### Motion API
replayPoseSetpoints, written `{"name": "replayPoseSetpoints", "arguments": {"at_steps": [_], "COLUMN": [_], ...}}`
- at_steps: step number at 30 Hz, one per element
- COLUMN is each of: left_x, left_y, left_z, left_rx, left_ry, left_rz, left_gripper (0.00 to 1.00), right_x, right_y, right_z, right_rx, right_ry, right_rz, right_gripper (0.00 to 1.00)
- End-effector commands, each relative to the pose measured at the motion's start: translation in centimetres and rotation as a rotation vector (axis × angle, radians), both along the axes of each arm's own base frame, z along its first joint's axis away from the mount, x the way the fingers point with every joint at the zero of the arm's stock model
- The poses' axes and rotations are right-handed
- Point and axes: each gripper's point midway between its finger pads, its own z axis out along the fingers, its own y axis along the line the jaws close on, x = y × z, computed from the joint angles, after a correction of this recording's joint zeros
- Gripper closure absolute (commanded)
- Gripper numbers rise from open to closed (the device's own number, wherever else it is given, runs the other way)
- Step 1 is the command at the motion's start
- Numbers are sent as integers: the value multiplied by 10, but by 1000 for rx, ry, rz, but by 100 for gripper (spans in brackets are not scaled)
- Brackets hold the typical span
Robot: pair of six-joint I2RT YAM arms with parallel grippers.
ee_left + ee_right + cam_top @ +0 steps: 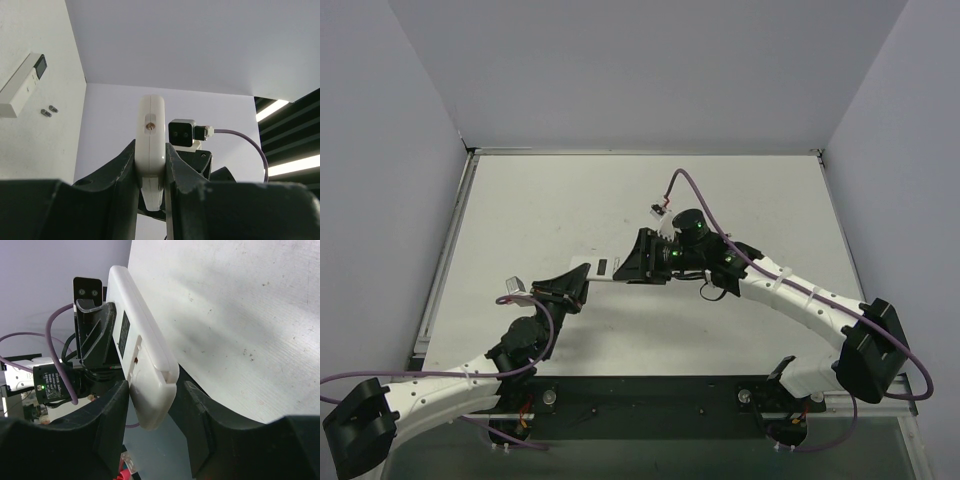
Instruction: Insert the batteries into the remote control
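1. Clamping the remote (151,145) edge-on, the left jaws are closed on one end of it. Their fingers (120,170) press its two broad faces, and the rest of it sticks out past the tips.
2. Left of those jaws in the left wrist view, a long remote (22,85) with a dark screen lies on the tabletop (540,200). Two small batteries (46,113) lie side by side just beside it, well apart from both pairs of jaws.
3. Between the two pairs of jaws the remote spans the gap. Its white face, with a small dark rectangle (124,332), shows in the right wrist view.
4. The right jaws stand part open around the remote's other end, one finger (112,415) on each side. The finger on the left of that view sits close against it, a thin gap shows at the other finger, and the jaws have no firm hold on it.
5. A purple cable (686,178) arcs just behind the right jaws.
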Motion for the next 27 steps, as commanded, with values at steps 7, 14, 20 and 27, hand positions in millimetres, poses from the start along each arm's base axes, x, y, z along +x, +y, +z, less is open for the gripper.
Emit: {"name": "replayPoseSetpoints", "arguments": {"at_steps": [7,14,20,27], "left_x": [-19,-18,-19,-19], "left_y": [3,2,2,2], "left_z": [6,1,2,1], "left_rx": [-125,-104,-105,-99], "left_ry": [-79,-68,-70,-68], "left_rz": [-87,-82,-83,-84], "left_gripper": [100,100,100,100], "right_x": [36,33,32,32], "right_y": [-7,-7,-2,2], "right_z": [-1,1,3,13], "right_rx": [-3,-16,-6,29], "right_ry": [-39,-53,-69,-88], "right_rz": [-131,-117,-112,-110], "right_gripper": [59,59,58,49]}}
